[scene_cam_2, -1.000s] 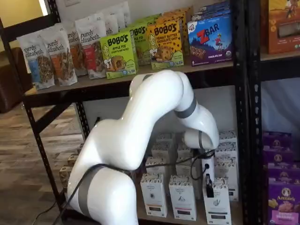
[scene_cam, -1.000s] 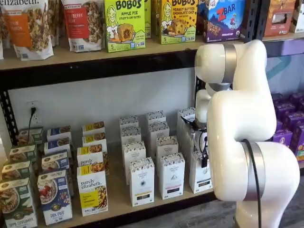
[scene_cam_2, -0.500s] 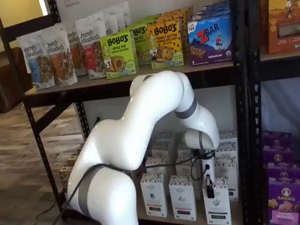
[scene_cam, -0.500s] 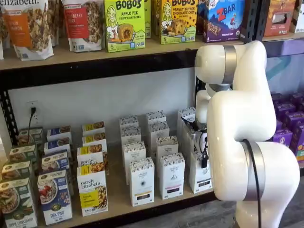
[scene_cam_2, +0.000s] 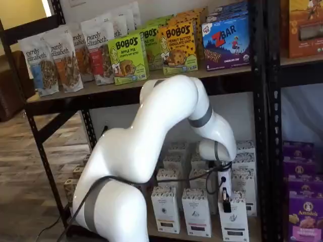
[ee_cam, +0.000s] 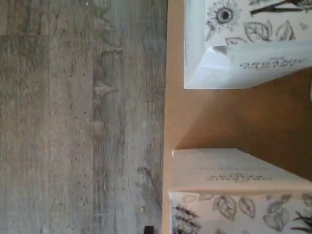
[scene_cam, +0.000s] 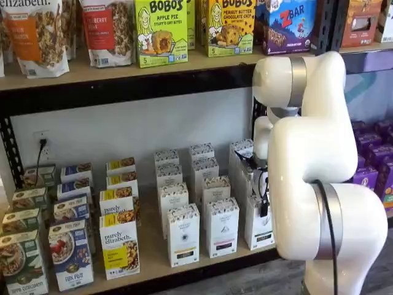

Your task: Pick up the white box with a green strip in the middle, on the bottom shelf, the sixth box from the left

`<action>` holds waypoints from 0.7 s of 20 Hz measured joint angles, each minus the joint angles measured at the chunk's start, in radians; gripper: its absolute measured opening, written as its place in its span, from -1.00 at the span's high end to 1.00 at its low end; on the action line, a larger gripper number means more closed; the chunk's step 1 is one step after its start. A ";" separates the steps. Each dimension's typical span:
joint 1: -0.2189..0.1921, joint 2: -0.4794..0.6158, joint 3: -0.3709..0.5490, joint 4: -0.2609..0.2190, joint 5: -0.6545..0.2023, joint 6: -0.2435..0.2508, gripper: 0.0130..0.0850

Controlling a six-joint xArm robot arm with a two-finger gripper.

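Your gripper hangs at front-row white box, right end of bottom shelf; only dark finger side-on, so grip unreadable. Box print too small to read. Two leaf-printed boxes flank bare board in wrist view. Above: Bobo's, Zbar. Rack post close beside box.

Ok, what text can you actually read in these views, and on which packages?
"BOBO'S APPLE PIE": green box, upper shelf.
"BOBO'S PEANUT BUTTER CHOCOLATE CHIP": yellow box.
"ZBAR": blue box.
"purely elizabeth.": granola bags and yellow-labelled boxes on the bottom shelf.
"Annie's": purple box.
White boxes: print too small to read.
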 joint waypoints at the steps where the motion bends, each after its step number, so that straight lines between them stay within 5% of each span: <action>1: 0.000 -0.001 -0.002 -0.005 0.009 0.004 -0.33; 5: -0.002 -0.005 0.000 -0.006 0.018 0.003 -0.11; 14: -0.003 -0.026 0.039 -0.011 -0.020 0.006 -0.11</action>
